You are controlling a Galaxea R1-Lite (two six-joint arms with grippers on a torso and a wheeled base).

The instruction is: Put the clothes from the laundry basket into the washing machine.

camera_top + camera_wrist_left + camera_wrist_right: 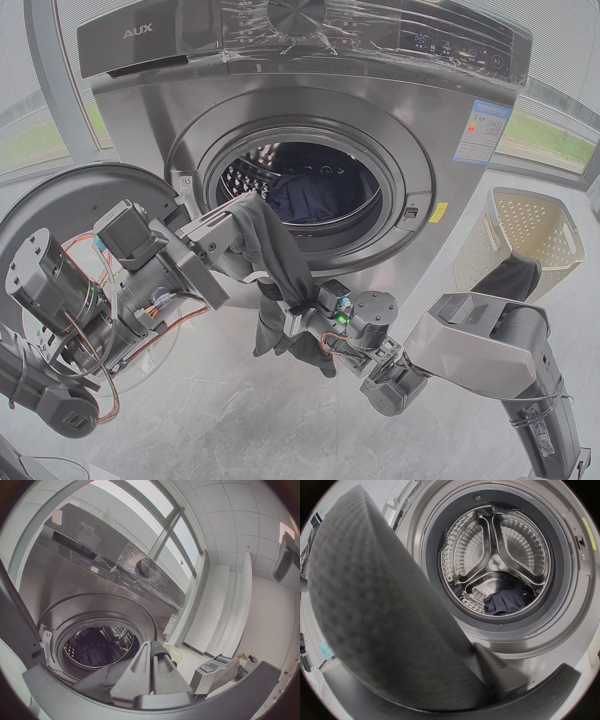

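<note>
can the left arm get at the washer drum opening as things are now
Probably yes: the door is swung wide open, and the left gripper, shut on the grey garment, sits right at the rim of the drum opening with nothing between them.

Black cylindrical left arm joints (pixel 47 275), orange cables (pixel 178 324), silver boxy right forearm (pixel 475 350), grey fingers (pixel 134 670)

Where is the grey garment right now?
Head view, centre: the grey garment hangs before the open drum of the washing machine, clamped in the left gripper and draping down onto the right gripper.
</note>
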